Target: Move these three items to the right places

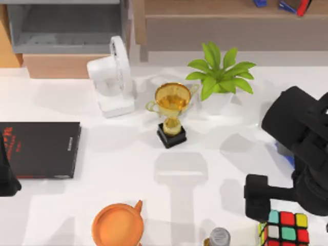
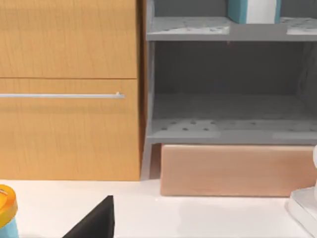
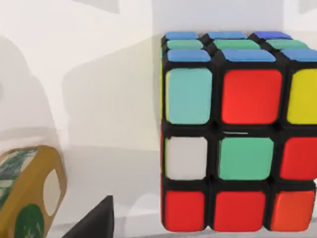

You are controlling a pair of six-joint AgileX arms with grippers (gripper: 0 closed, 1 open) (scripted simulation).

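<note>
The puzzle cube (image 1: pixel 287 228) sits at the worktop's (image 1: pixel 128 169) near right corner, directly beneath the right arm (image 1: pixel 302 154), the nearer arm; whether its jaws are open cannot be told. The right wrist view adds the cube's side faces, close ahead. The left arm (image 1: pixel 6 174) waits at the left edge; its wrist view alone shows a teal book (image 2: pixel 253 10) shelved, far back.
</note>
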